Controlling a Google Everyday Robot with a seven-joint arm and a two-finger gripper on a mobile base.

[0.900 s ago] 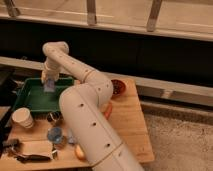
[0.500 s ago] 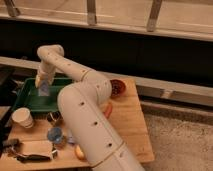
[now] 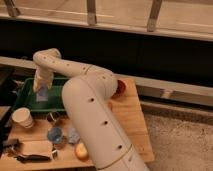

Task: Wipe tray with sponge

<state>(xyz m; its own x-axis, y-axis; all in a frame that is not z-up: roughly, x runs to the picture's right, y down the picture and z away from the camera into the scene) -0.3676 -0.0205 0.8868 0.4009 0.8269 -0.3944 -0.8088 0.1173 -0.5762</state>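
Note:
The dark green tray (image 3: 22, 100) lies on the wooden table at the left. The pale blue-grey sponge (image 3: 42, 94) rests on the tray floor, left of the tray's middle. My gripper (image 3: 41, 89) points down onto the sponge from above and is shut on it, pressing it to the tray. My white arm rises from the bottom centre and bends over the table, hiding the tray's right part.
A white paper cup (image 3: 22, 118) stands in front of the tray. A small metal cup (image 3: 52, 118), a round blue cup (image 3: 54, 134) and a yellow fruit (image 3: 81, 150) are nearer the front. A red bowl (image 3: 119, 88) sits at the right behind the arm. A brown packet (image 3: 32, 148) lies front left.
My gripper has slid the sponge leftward across the tray and a little toward the front edge.

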